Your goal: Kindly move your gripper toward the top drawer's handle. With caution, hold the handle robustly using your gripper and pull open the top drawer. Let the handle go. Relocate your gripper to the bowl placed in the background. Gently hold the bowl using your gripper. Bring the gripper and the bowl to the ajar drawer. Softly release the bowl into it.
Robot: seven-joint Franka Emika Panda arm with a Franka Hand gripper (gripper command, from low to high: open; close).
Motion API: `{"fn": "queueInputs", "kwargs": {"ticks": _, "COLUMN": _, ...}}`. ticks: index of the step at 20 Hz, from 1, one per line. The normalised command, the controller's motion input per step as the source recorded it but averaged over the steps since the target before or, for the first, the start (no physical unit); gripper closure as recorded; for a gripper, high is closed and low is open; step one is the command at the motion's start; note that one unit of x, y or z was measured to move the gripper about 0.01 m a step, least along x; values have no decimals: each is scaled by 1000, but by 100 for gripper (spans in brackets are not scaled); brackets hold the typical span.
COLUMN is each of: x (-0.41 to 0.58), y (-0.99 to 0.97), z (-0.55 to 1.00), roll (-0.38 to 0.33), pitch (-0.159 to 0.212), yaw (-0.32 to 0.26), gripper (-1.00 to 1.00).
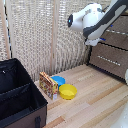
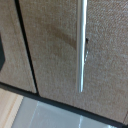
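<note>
Reaching across the upper right of the exterior view, the bulky white robot arm (image 1: pixel 95 20) stretches toward a dark-brown dresser (image 1: pixel 112 55) at the right edge; its end is hidden against the dresser there, so the gripper itself cannot be made out, and whether the jaws are open or closed cannot be told from either picture. On the dresser, stacked drawer fronts show, and the top drawer (image 1: pixel 119 24) sits just behind the arm in the upper right corner, looking closed as far as the blur allows. The wrist view fills with a brown woven-looking drawer front, and the handle (image 2: pixel 81 45), a slim silver bar, runs lengthwise through the middle of that picture, close to the camera. Low in the exterior view, at centre, the blue bowl (image 1: pixel 58 80) rests on the light wooden surface (image 1: pixel 95 100), touching or just beside a larger yellow bowl (image 1: pixel 68 91), with a patterned box (image 1: pixel 48 85) to its left. A black fabric case (image 1: pixel 20 95) occupies the lower left corner.
</note>
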Motion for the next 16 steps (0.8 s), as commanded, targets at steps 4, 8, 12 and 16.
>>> {"fn": "queueInputs", "kwargs": {"ticks": 4, "x": 0, "y": -141, "z": -20, "roll": -91, "pitch": 0, "yaw": 351, "gripper": -100}}
{"fn": "queueInputs", "kwargs": {"ticks": 8, "x": 0, "y": -159, "z": -53, "roll": -103, "pitch": 19, "yaw": 329, "gripper": -100}}
{"fn": "queueInputs", "kwargs": {"ticks": 12, "x": -511, "y": -317, "z": -16, "roll": -89, "pitch": 4, "yaw": 172, "gripper": -100}}
{"fn": "queueInputs", "kwargs": {"ticks": 16, "x": -637, "y": -454, "z": 0, "roll": -27, "pitch": -1, "yaw": 103, "gripper": -100}}
